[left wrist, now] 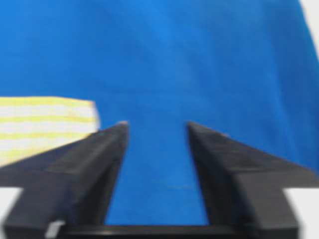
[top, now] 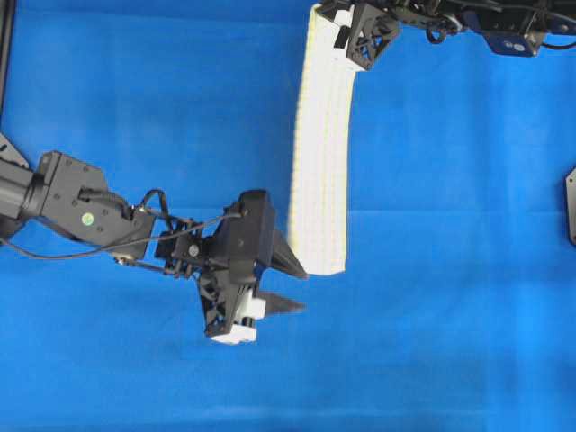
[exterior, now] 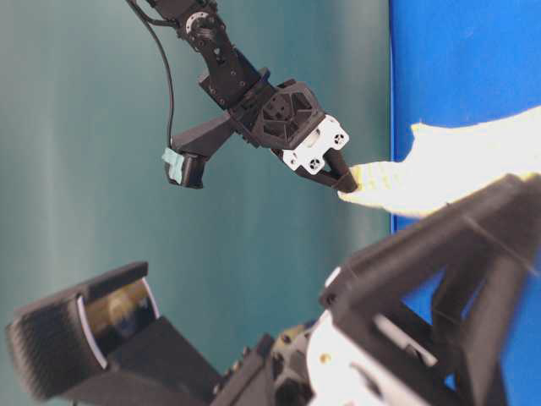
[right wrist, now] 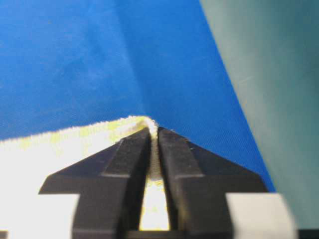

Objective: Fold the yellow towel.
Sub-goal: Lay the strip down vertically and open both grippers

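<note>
The yellow towel (top: 320, 153) lies folded into a long narrow strip on the blue table cover (top: 450, 270), running from the far edge toward the middle. My right gripper (top: 337, 36) is at the strip's far end, shut on the towel's corner (right wrist: 134, 122), which stands between its fingers and is lifted a little (exterior: 380, 178). My left gripper (top: 300, 288) is just left of the strip's near end (top: 326, 261), open, with only blue cover between its fingers (left wrist: 109, 149). The towel's near corner (left wrist: 45, 124) shows to the left of them.
The cover's far edge (exterior: 390, 127) meets a teal wall (exterior: 84, 127) right behind the right gripper (exterior: 345, 182). A dark fixture (top: 571, 207) sits at the right border. The left arm (exterior: 406, 288) fills the table-level view's foreground.
</note>
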Robot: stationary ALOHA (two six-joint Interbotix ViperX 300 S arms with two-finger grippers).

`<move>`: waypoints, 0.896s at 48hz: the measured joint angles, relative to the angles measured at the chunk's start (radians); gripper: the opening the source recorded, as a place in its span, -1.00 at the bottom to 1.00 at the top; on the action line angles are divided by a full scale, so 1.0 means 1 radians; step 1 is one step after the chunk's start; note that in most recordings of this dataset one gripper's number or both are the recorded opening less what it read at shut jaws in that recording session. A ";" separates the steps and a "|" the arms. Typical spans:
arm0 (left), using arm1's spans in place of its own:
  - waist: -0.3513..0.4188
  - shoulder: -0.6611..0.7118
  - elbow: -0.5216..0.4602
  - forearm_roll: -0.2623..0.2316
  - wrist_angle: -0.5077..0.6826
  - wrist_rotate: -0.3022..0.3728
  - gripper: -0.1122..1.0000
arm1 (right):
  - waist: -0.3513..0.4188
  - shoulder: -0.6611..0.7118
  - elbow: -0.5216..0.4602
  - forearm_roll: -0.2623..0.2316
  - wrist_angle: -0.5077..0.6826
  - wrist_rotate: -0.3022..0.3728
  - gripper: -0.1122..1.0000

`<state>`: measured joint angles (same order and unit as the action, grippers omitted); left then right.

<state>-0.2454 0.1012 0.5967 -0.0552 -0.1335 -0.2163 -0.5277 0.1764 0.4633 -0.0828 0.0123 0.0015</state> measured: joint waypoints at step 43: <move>0.193 -0.146 0.095 0.006 0.075 0.115 0.09 | -0.003 -0.060 0.080 -0.035 -0.020 0.018 0.24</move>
<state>-0.0522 -0.0445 0.6918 -0.0491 -0.0583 -0.1012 -0.5308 0.1166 0.5430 -0.1181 -0.0077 0.0199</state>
